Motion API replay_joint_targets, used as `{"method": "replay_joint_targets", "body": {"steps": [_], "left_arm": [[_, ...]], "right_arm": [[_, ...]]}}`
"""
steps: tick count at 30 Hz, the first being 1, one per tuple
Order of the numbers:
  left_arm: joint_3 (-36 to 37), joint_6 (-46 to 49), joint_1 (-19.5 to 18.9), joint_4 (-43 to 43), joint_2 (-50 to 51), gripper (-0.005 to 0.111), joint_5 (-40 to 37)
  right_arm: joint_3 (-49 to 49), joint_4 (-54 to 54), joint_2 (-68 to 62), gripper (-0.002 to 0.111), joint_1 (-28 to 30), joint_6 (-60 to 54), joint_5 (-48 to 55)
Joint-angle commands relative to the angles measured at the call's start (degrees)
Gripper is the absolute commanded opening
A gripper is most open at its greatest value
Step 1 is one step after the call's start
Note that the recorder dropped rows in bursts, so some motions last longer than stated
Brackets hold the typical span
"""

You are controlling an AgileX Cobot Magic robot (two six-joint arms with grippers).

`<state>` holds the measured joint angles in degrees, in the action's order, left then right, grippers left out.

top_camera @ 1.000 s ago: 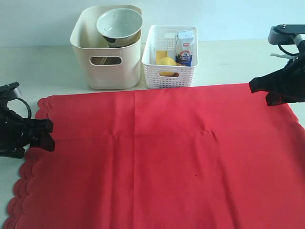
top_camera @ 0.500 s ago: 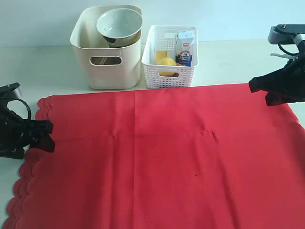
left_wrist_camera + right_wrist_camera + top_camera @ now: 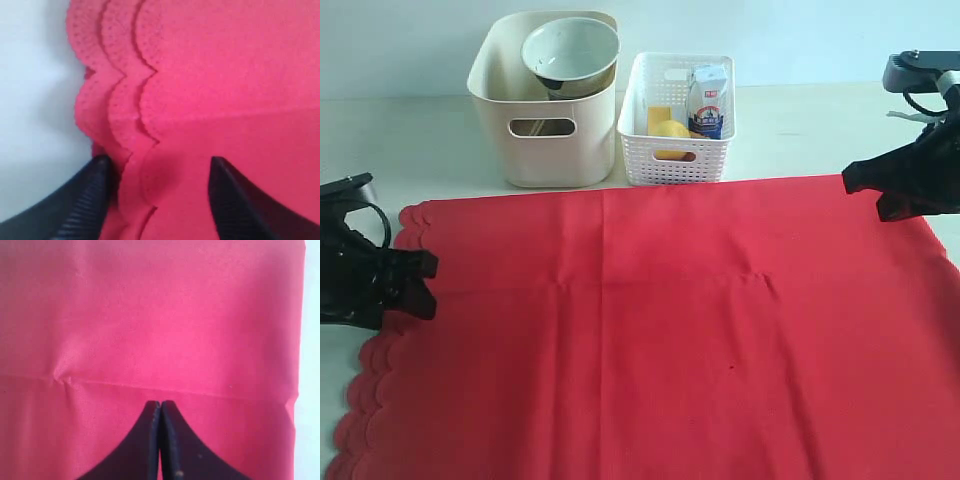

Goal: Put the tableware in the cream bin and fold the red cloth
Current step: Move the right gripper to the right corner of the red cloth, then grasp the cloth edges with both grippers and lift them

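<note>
left gripper (image 3: 157, 197) sits at the worktop's (image 3: 430, 130) left edge, jaws apart, one finger (image 3: 92, 200) on the pale surface and the other over the fabric, so the scalloped edge of the red cloth (image 3: 670, 330) runs between them. compared with a moment ago the jaws have started to draw in and the gripper has nudged a little toward the cloth. nothing is pinched yet. i read this as the start of the grab that opens the fold.

the cloth lies flat over the near and middle worktop, scallops along the left side, faint creases across it. it is not yet folded.

right gripper (image 3: 160, 407) hangs over the cloth's far right corner with its jaws pressed together. the wrist view shows no fabric caught between them, and it has not moved over the last second.

along the far edge, left of middle, stands the cream bin (image 3: 545, 150). a white bowl (image 3: 570, 50) leans tilted on top of something dark inside it; i cannot make out the other pieces. no tableware shows on the cloth, so that half of the task looks done. just beside the bin on its right is the white perforated basket (image 3: 675, 160) with the milk carton (image 3: 708, 100) and lemon (image 3: 670, 130), both unchanged.
</note>
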<state>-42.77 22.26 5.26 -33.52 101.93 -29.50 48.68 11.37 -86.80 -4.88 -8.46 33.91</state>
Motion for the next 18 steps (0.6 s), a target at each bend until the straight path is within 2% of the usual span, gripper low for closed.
{"method": "replay_joint_targets", "body": {"steps": [1, 4, 9, 12, 15, 18], "left_arm": [[0.6, 7.8, -0.1, -7.4, 1.3, 0.04, -3.9], [0.3, 11.8, -0.1, -10.5, 1.3, 0.038, -8.6], [-2.8, 13.1, -0.1, -10.2, 1.3, 0.037, -17.7], [-3.9, 13.3, -0.1, -10.0, 0.5, 0.023, -20.2], [-4.0, 13.3, -0.1, -8.5, -1.6, 0.0, -20.4], [-4.1, 13.1, -0.9, -8.3, -3.7, 0.0, -21.3]], "right_arm": [[0.5, 0.1, -0.1, 0.0, 0.2, -0.5, -0.6], [0.5, 0.5, -0.1, 0.0, 0.2, -0.5, -0.5], [0.5, 0.6, -0.1, 0.0, 0.2, -0.5, -0.5], [0.5, 0.6, -0.1, 0.0, 0.2, -0.5, -0.5], [0.5, 0.7, -0.4, 0.0, 0.2, -0.5, -0.3], [0.5, 3.5, -2.3, 0.0, 0.2, -2.9, 1.3]]}}
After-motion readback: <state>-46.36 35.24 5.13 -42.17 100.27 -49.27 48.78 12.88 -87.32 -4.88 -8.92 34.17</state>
